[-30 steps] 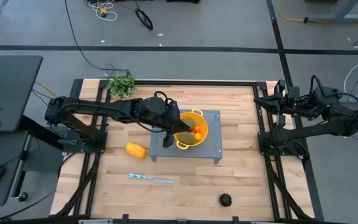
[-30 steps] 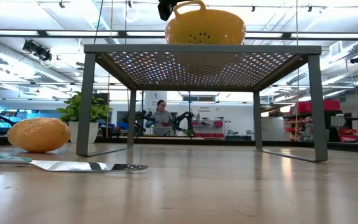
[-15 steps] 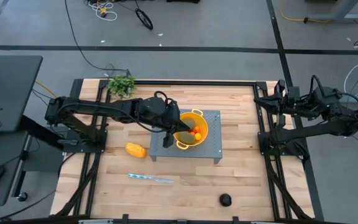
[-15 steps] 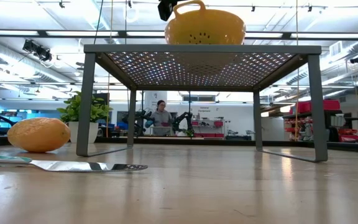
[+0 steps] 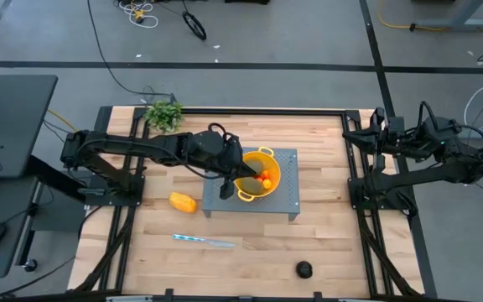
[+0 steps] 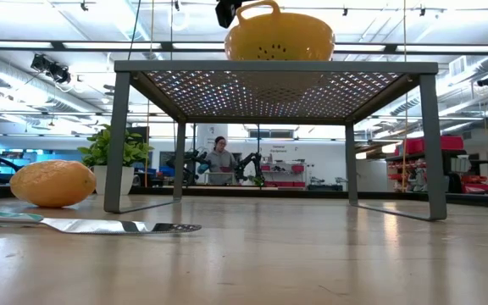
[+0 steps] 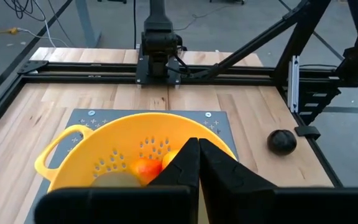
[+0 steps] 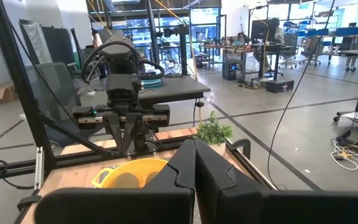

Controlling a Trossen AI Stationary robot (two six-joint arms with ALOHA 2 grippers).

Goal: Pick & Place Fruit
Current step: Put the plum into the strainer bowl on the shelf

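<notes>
I see my left claw pressed together, empty, over the yellow colander's near rim; orange-red fruit lies inside, just beyond it. The oblong yellow-orange fruit rests on the desk just outside the claw, long axis pointing off to one side of it. The blackish fruit sits well apart. My right claw is parked, pressed together. No writing reads.

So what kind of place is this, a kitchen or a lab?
Most likely a robotics lab or open workshop: two arms on a framed wooden table, cables across the concrete floor, and desks with monitors in the hall behind.
</notes>
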